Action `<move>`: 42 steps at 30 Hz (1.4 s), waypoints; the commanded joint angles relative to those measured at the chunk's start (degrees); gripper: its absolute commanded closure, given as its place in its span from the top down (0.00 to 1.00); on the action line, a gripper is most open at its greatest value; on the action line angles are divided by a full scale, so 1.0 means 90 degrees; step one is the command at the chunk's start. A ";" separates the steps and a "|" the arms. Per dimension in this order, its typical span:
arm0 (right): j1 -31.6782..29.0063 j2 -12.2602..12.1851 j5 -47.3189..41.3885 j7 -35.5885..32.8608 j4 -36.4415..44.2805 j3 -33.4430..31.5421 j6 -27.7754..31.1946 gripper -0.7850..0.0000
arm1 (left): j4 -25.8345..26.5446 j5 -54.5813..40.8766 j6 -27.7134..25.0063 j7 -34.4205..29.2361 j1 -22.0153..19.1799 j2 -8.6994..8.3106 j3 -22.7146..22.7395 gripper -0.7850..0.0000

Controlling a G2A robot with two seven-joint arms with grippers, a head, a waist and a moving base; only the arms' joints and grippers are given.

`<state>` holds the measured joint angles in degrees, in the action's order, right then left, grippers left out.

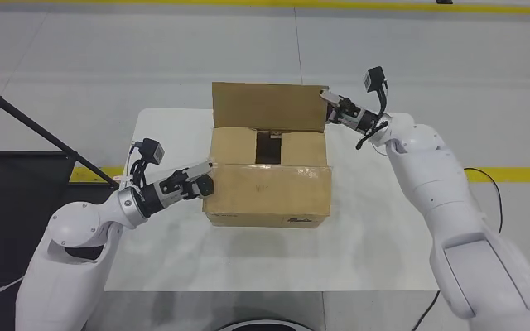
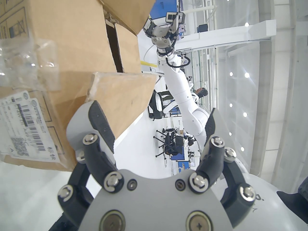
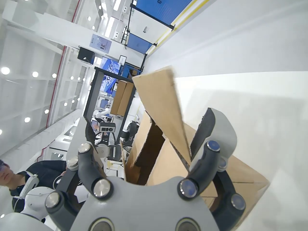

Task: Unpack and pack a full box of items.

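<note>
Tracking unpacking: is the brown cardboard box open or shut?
Partly open: on the brown cardboard box, the far flap stands raised; inner flaps lie flat, gap between.

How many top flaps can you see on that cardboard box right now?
4. The far flap stands upright at the right gripper; the near flap is at the left gripper; the left-side flap and right-side flap lie folded inward, a gap between them.

Brown cardboard box (image 1: 267, 194) stands upright, far flap (image 1: 267, 106) raised, top partly open.
</note>
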<state>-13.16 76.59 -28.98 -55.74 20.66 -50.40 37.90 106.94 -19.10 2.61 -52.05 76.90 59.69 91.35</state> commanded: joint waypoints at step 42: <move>-0.1212 -0.0728 -0.0689 -0.3584 0.2204 -0.0864 -0.2510 1.00 | 0.0180 0.1191 0.0223 0.0905 -0.0179 -0.0051 -0.0735 1.00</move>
<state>-23.91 70.03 -35.21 -88.04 40.08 -58.33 15.29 108.52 -8.60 4.64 -44.01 75.23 59.24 84.88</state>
